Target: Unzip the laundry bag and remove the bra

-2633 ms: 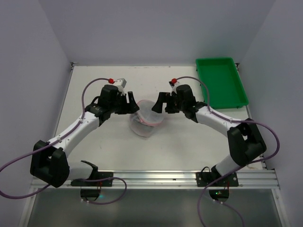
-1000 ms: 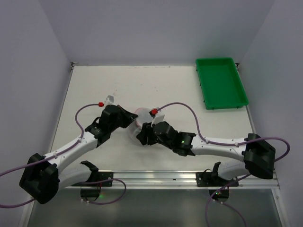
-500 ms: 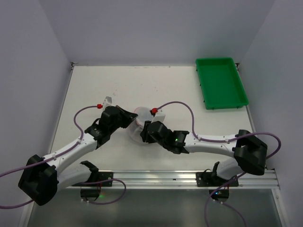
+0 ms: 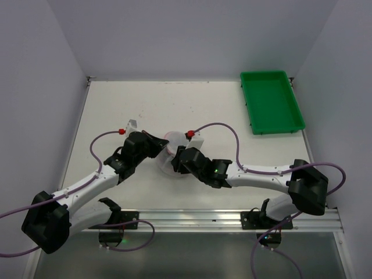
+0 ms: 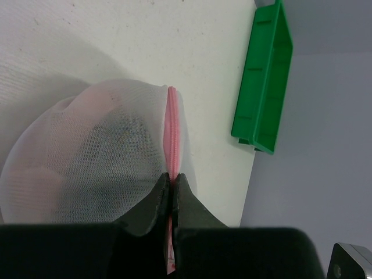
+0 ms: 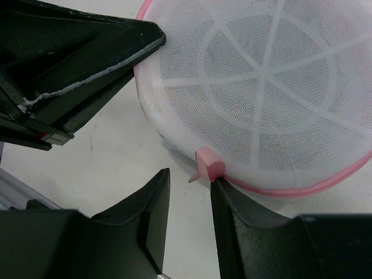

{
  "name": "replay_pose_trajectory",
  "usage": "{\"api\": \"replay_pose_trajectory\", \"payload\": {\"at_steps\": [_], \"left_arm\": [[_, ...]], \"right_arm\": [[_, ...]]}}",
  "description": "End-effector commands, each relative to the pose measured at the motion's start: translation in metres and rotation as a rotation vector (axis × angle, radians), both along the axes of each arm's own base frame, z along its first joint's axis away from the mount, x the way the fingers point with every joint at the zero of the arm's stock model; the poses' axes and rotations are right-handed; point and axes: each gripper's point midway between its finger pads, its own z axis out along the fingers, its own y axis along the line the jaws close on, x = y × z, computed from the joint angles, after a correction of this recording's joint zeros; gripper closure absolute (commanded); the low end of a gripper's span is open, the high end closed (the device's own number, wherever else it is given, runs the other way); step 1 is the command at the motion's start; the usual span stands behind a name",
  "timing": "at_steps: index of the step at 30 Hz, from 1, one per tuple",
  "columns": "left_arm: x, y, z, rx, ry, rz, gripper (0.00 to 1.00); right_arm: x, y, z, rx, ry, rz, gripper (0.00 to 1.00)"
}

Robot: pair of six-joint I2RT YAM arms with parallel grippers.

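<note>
- My left gripper [image 5: 172,178] is pinched closed on the pink zip rim [image 5: 171,125] of the laundry bag [image 5: 75,157]. Its two dark fingers meet with the pink band caught between their tips.
- My right gripper [image 6: 190,179] stands partly apart, with a narrow gap between its fingers. Nothing is clamped in it.
- The pink zip pull [image 6: 207,165] sticks out from the rim just at the mouth of that gap, close to the tip of the finger on the right of my right wrist view. I cannot tell whether that tip touches it.
- The laundry bag is a round dome of white see-through mesh with white ribs spreading across it like spokes. It rests on the white table [image 4: 128,110], near the middle, between my two grippers.
- A dark shape [image 5: 110,145] shows through the mesh inside the bag. I cannot tell what it is.
- The pink rim looks closed along the stretch that both wrist views show.
- From above, my left arm reaches in from the near left and my right arm from the near right, and they meet at the bag.
- A green tray [image 4: 272,102] sits at the far right corner of the table, well apart from the bag.
</note>
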Motion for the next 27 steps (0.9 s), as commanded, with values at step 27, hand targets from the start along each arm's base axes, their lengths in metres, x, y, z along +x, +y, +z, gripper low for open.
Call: {"api": "replay_pose_trajectory", "payload": {"at_steps": [27], "left_arm": [[0.007, 0.006, 0.024, -0.015, -0.098, 0.051, 1.0]], "right_arm": [[0.015, -0.02, 0.018, 0.023, 0.004, -0.177, 1.0]]}}
